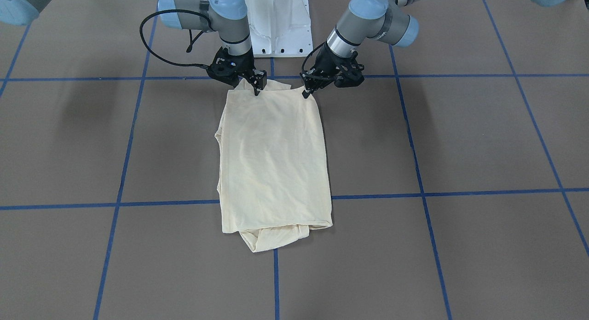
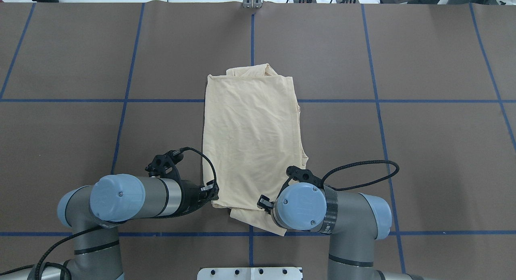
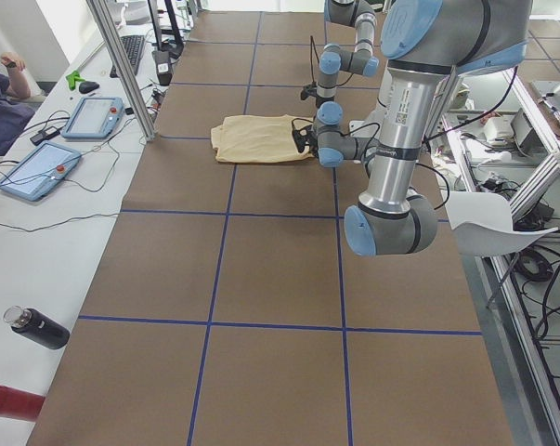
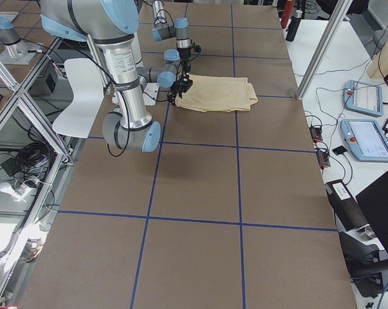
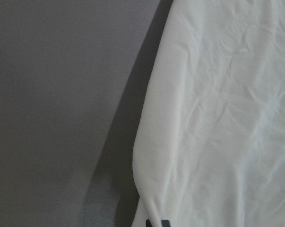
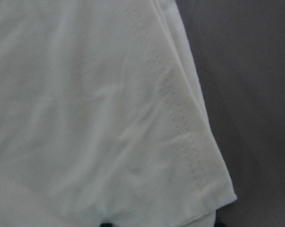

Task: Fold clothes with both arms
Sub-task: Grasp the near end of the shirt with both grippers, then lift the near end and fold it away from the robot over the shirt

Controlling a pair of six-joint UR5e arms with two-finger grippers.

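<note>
The pale cream shirt (image 1: pixel 274 159) lies folded into a long rectangle in the middle of the brown table (image 2: pixel 252 139), plain side up, with extra layers sticking out at both short ends. Both grippers sit at its robot-side end. My left gripper (image 1: pixel 307 93) (image 2: pixel 213 193) pinches one corner, shut on the cloth. My right gripper (image 1: pixel 256 90) (image 2: pixel 264 202) is closing on the other corner, still fairly open. Each wrist view shows cloth: a raised edge in the left one (image 5: pixel 218 118), a stitched hem corner in the right one (image 6: pixel 85 118).
The white pedestal base (image 1: pixel 276 30) stands just behind the grippers. Blue tape lines (image 2: pixel 252 46) grid the table. On a side bench are two tablets (image 3: pixel 94 116), a black bottle (image 3: pixel 38 327) and a person's arm (image 3: pixel 1 84). A metal frame post (image 3: pixel 122 65) stands at the table edge.
</note>
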